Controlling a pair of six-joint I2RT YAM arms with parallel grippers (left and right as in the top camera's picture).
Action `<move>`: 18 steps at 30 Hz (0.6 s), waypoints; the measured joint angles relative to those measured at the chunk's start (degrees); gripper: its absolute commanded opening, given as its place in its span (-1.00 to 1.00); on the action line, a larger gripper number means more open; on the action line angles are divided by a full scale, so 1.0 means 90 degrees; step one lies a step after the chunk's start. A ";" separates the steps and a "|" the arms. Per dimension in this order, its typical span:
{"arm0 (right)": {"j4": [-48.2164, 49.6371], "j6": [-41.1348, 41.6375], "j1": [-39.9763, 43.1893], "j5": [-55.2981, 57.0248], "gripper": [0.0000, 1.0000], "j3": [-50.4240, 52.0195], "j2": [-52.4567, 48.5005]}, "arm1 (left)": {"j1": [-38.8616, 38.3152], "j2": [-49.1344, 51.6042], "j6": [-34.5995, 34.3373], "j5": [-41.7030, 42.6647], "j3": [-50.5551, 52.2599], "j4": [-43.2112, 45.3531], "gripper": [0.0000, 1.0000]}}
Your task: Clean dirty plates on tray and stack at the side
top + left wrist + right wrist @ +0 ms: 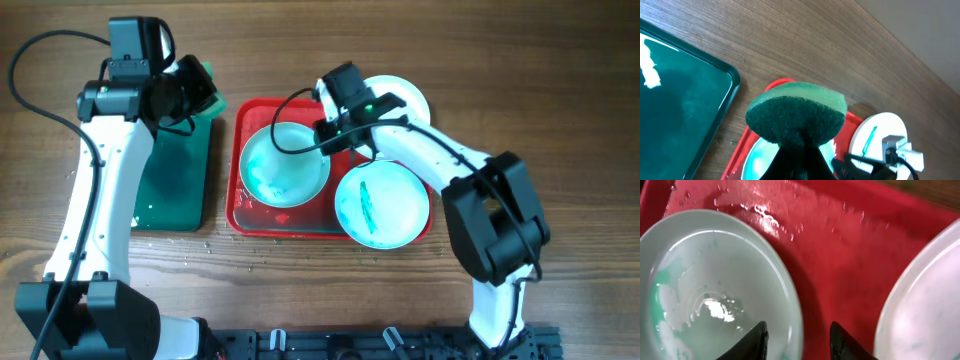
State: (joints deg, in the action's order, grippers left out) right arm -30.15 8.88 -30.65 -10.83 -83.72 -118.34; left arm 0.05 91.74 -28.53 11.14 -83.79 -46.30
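Now open, the right gripper point(797, 327) straddles a plate point(715, 280) rim; the left gripper point(796, 147) clamps a sponge point(797, 107).

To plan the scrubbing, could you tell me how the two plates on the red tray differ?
The left plate has a broad, watery teal wash; the right plate shows one narrow teal streak. The left plate lies wholly inside the red tray; the right plate overhangs its front rim. The right gripper straddles the left plate's rim, not the right plate's. Both are round and white.
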 measured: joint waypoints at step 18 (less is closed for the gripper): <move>-0.0534 0.2283 -0.0080 0.0413 -0.91 -0.0177 -0.0457 | -0.0651 0.0760 0.0002 -0.0056 0.0112 -0.0474 -0.92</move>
State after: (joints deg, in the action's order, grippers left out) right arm -34.96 29.43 -31.38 -7.11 -85.32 -122.45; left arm -5.80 98.59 -28.51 10.63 -82.78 -50.57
